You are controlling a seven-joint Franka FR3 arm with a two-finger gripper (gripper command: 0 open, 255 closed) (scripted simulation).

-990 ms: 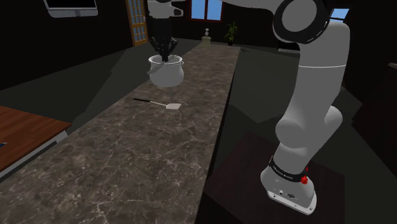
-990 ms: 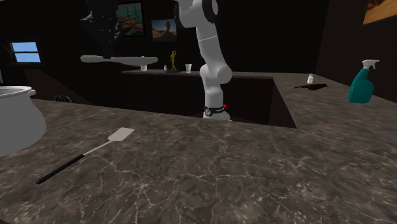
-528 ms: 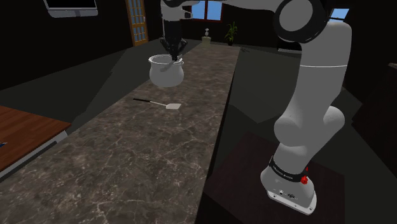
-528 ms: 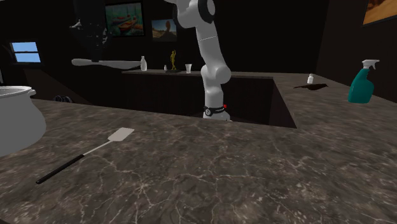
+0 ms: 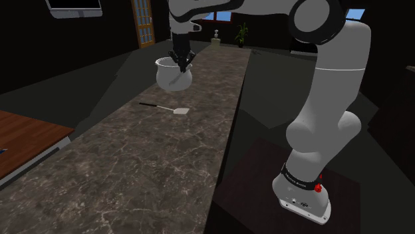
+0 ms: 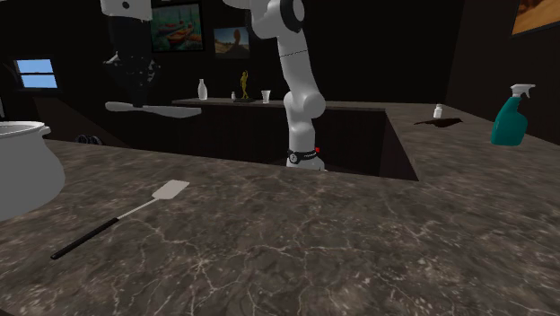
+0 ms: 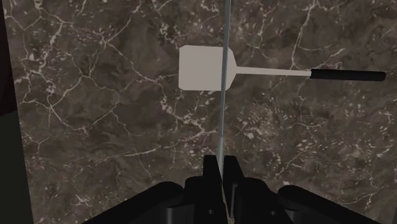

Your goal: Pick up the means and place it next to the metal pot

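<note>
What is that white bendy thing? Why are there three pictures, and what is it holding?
The white bendy thing is a robot arm that stands on a box. The black gripper is its hand, with two fingers.

One picture is taken from beside the arm and looks down the long dark marbled counter. Another looks across the counter at the arm. The third comes from a camera on the hand itself, looking down at the counter.

On the counter lie a spatula with a black handle and a round pale pot. The fingers are squeezed shut on a long thin grey tool, held up in the air. The hand's camera sees it edge-on, like a line.
</note>
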